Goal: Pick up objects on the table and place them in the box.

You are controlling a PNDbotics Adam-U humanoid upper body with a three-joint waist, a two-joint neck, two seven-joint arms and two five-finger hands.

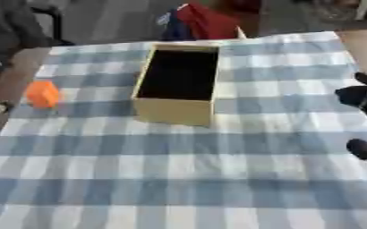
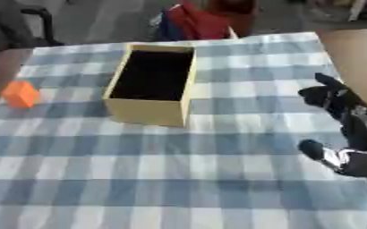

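Right hand (image 2: 351, 129) at 3 o'clock, black, fingers spread, empty, above checked cloth table (image 2: 218, 179); open tan rectangular cardboard box (image 2: 150, 112) center, orange blocky object (image 2: 20, 94) at 9 o'clock.

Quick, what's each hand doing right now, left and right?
Left hand: only just in view, at the far left edge.
Right hand: open, fingers spread, holding nothing, at the right edge of the table.

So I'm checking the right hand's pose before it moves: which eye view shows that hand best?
The right eye view: the right hand shows there with spread fingers and part of the arm, holding nothing, right of the box. The left eye view catches only dark fingers cut off at its right edge.
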